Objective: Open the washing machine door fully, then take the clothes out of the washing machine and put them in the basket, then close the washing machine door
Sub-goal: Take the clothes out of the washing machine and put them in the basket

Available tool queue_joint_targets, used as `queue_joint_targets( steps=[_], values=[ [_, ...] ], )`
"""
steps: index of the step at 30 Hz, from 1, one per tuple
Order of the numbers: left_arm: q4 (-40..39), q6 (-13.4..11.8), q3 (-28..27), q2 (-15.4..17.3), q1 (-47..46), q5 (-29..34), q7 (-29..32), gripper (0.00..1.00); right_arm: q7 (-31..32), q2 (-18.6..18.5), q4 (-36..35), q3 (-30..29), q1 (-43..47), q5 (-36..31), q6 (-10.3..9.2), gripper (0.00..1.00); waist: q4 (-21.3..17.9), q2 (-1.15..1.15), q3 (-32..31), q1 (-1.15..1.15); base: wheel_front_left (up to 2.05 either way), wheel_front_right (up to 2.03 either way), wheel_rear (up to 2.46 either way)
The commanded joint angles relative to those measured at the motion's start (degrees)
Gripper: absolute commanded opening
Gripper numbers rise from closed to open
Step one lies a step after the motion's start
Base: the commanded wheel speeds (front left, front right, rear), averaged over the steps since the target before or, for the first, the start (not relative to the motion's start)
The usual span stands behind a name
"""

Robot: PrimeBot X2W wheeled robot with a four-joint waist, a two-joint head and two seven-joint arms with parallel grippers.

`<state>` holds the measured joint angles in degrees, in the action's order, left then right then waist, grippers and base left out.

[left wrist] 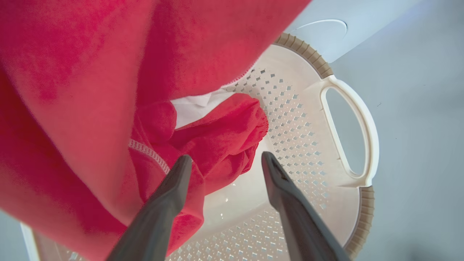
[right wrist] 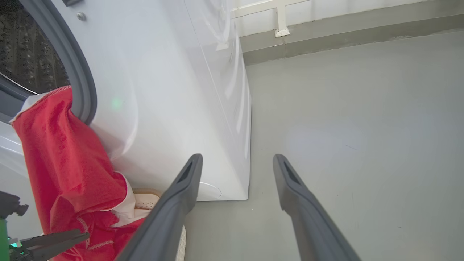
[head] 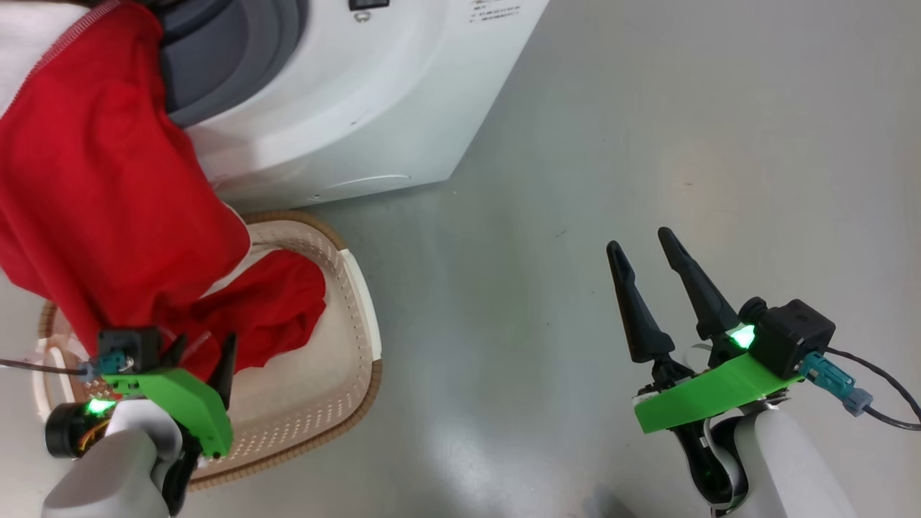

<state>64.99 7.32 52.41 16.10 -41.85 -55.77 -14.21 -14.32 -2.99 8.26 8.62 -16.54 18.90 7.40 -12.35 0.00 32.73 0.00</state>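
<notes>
Bright red fabric garment (head: 93,180) hangs from white front-loading washing machine (head: 360,93), 11 o'clock; lower end in cream perforated plastic basket (head: 363,302), 8 o'clock. Left gripper (head: 201,356) fingers wide over it, gripping nothing. Right gripper (head: 640,241) fingers wide, empty, 4 o'clock.

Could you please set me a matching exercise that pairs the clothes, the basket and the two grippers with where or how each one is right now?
Things:
1. the clothes
2. the basket
3. left gripper
4. right gripper

Place or state:
A. on the floor in front of the washing machine
B. open above bare floor
C. draped from the machine's opening down into the basket
D. open, just above the basket's inside

Pairs: 1-C, 2-A, 3-D, 4-B
</notes>
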Motion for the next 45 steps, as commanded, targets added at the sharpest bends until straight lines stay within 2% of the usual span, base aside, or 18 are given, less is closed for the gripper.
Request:
queue_joint_targets(
  steps=[1,11,16,29,45],
  values=[
    [-1.14,0.16,-1.1,2.15,-1.45,-0.59,-0.74,1.0,-0.68,0.12,-1.0,1.08,0.73,1.0,0.09,1.0,0.48,0.0,-0.47,0.0,0.0,0.0,0.0],
    [-9.43,0.16,-8.83,4.14,-1.42,3.31,-0.77,1.0,-0.68,0.12,-1.02,0.38,1.04,0.24,0.09,1.0,1.95,0.0,-1.19,0.0,0.0,0.0,0.0],
    [-15.74,0.16,-16.59,4.45,0.83,8.52,-0.78,1.0,-0.68,0.12,-0.85,0.12,1.21,-0.24,0.09,1.0,2.74,0.0,-1.84,0.0,0.0,0.0,0.0],
    [-33.57,0.16,-35.0,1.83,10.63,20.79,-0.78,1.0,-0.68,0.12,-0.41,-1.07,2.44,-1.58,0.09,1.0,4.8,0.0,-4.64,0.0,0.0,0.0,0.0],
    [-51.74,0.16,-47.51,-0.95,22.3,29.35,-0.79,1.0,-0.68,0.12,-0.49,-2.38,4.21,-3.03,0.09,1.0,6.67,0.0,-7.68,0.0,0.0,0.0,0.0]
  ],
)
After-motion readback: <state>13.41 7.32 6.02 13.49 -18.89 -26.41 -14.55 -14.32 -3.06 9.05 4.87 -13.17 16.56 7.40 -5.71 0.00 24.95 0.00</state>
